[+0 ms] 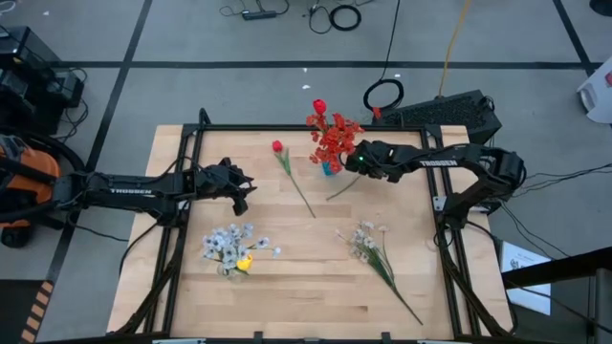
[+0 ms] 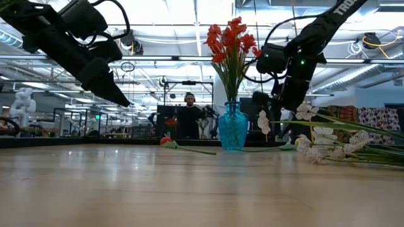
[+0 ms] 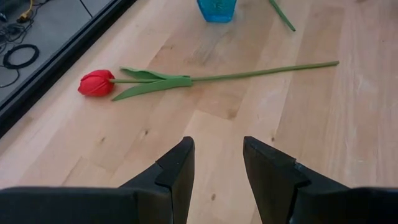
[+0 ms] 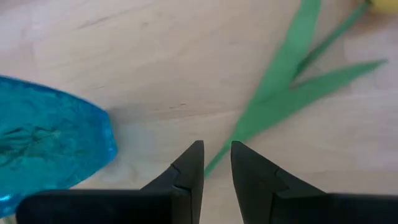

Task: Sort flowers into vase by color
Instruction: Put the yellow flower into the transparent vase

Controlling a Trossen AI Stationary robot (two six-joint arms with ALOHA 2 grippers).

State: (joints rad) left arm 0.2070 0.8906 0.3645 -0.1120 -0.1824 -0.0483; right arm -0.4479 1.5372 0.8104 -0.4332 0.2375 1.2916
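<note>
Bright, even light falls from ceiling fixtures (image 2: 372,41) that flare white in the low view. The tabletop (image 2: 189,189) shows soft glare, its near edge blurred; shadows are faint.

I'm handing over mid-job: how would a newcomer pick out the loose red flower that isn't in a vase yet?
Start at the blue vase of red flowers near the table's far edge. Just toward the left arm's side of it, a single red tulip lies flat on the wood, with its green stem running toward the table's middle. It is the only red bloom lying down; the other loose stems carry white or yellow blossoms.
</note>
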